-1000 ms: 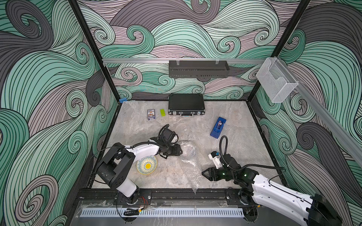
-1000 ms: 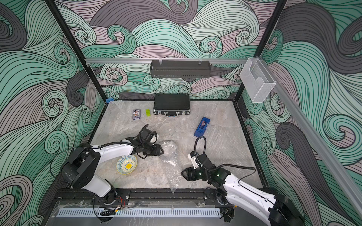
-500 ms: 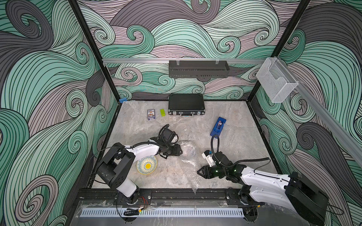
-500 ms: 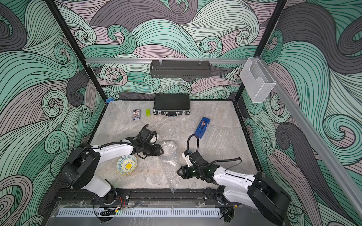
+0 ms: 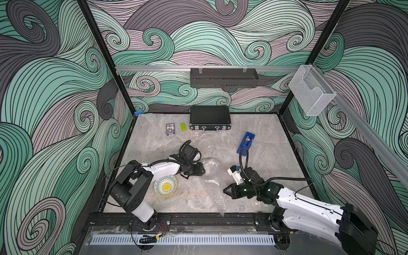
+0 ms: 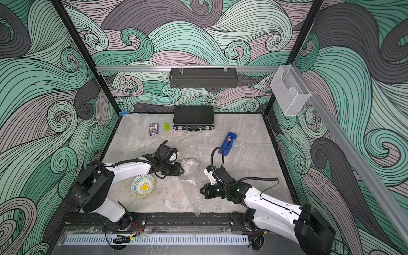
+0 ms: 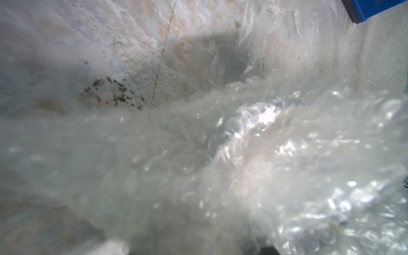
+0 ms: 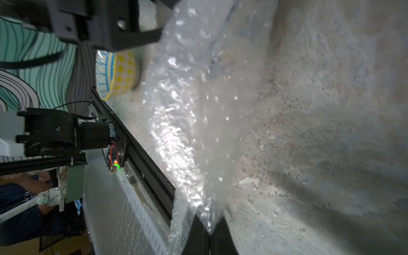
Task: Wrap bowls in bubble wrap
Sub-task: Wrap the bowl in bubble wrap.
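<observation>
Top views: set high at the front, angled down; the whole surface (image 5: 198, 143) is shared by both.
Left wrist: held very close over the bubble wrap (image 7: 198, 165), much blurred.
Right wrist: set low, faced along the bubble wrap toward the cream bowl (image 8: 117, 75).

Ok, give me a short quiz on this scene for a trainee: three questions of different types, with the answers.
1. True or false: the cream bowl is already covered in bubble wrap.
2. What is the right gripper pinching? A) the cream bowl B) the bubble wrap C) nothing
3. Name the large dark object at the far edge of the table.

Key: 1 false, it sits bare. 2 B. 3 the black case.
</observation>
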Robot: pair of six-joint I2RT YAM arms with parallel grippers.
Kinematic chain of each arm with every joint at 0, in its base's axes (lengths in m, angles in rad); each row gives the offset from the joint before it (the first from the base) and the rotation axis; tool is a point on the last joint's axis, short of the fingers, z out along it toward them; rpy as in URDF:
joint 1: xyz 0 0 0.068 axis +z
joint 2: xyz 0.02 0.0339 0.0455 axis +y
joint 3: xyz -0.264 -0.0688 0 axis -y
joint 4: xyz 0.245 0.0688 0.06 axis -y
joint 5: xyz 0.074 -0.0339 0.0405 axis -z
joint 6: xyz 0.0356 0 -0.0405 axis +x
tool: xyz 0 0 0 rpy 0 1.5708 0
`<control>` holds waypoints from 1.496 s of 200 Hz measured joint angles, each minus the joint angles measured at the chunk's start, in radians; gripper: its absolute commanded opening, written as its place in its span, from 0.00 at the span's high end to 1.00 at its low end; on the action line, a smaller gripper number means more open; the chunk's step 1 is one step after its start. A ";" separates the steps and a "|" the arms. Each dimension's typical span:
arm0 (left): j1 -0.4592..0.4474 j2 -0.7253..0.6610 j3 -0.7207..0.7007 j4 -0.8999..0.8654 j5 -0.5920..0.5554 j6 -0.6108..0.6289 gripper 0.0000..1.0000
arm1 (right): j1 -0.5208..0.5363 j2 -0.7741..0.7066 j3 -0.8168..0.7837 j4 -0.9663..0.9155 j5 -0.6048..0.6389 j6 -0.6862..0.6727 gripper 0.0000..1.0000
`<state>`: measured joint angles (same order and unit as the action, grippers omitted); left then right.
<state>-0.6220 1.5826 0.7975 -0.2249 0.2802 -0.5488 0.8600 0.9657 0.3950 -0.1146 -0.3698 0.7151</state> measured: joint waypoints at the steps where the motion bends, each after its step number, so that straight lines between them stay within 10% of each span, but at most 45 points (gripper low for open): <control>1: 0.000 0.000 0.000 0.000 0.000 0.000 0.55 | 0.000 0.000 0.002 0.000 0.000 0.002 1.00; 70: 0.000 0.000 0.000 0.000 -0.003 0.003 0.59 | 0.000 0.164 0.192 -0.063 -0.005 0.060 0.95; 99: 0.000 0.000 0.000 0.000 -0.003 0.004 0.59 | -0.002 0.149 0.153 -0.092 0.016 0.059 0.55; 119: 0.000 0.000 0.000 0.000 -0.003 0.005 0.59 | -0.005 0.087 0.061 -0.095 0.032 0.074 0.47; 219: 0.000 0.000 0.000 0.000 -0.003 0.006 0.59 | -0.002 -0.160 -0.222 -0.031 0.002 0.225 0.45; 299: 0.000 0.000 0.000 0.000 -0.003 0.006 0.59 | 0.119 -0.058 -0.240 0.144 0.009 0.358 0.52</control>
<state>-0.6224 1.5826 0.7975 -0.2249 0.2775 -0.5423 0.9791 0.9081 0.1547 0.0292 -0.3611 1.0733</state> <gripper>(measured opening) 0.413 0.496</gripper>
